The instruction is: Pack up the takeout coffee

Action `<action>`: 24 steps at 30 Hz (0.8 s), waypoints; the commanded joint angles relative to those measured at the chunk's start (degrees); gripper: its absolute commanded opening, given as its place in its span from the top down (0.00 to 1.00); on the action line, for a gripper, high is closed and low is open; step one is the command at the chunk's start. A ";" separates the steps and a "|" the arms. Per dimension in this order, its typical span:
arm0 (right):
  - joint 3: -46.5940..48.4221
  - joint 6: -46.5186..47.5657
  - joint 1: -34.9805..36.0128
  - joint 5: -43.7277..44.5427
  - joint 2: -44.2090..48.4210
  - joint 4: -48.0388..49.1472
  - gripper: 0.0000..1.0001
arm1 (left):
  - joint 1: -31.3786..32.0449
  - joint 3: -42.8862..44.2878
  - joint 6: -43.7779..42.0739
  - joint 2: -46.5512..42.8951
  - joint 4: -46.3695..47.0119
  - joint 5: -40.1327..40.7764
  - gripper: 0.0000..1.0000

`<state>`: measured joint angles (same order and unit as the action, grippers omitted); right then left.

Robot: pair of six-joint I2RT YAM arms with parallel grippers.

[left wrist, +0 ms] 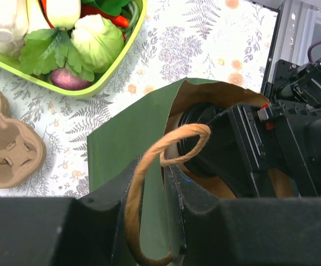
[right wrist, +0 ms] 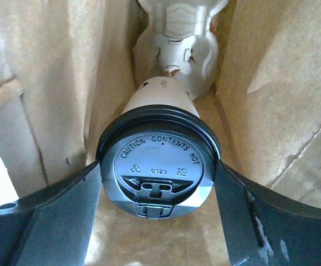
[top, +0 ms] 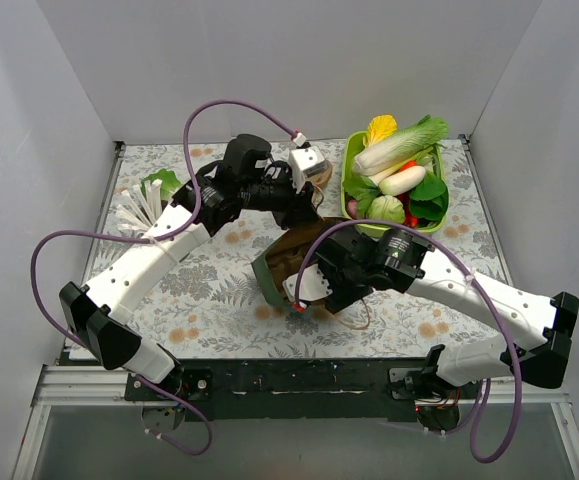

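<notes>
Green bag (left wrist: 128, 138) | left end effector (left wrist: 152, 191) pinches rim | right end effector (right wrist: 157, 185) clamps cup (right wrist: 159, 158) inside | carrier (left wrist: 8, 145) nearby

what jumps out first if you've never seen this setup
The black-lidded cup stands out first, clamped in the right gripper deep inside the brown-lined green bag at mid-table. The left gripper pinches the bag's rim and handle at its mouth. At the far right of the table sits a lime tray piled with bright vegetables.
</notes>
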<state>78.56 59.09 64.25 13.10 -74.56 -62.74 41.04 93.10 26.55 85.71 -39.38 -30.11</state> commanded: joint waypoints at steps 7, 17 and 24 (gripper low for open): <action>-3.33 5.33 -1.76 -0.18 0.13 9.65 0.99 | -1.75 -2.22 5.53 -2.57 4.57 -1.53 0.97; -5.88 8.06 -4.74 -2.64 -1.46 14.75 0.99 | -2.45 -3.89 4.48 -2.74 5.54 -3.29 1.00; -6.14 10.08 -7.20 -5.37 -3.65 15.72 0.99 | -2.89 -3.98 3.25 -2.39 5.63 -4.17 1.00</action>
<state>72.79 65.93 58.26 9.47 -77.17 -49.19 38.81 89.78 30.92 85.43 -33.74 -33.58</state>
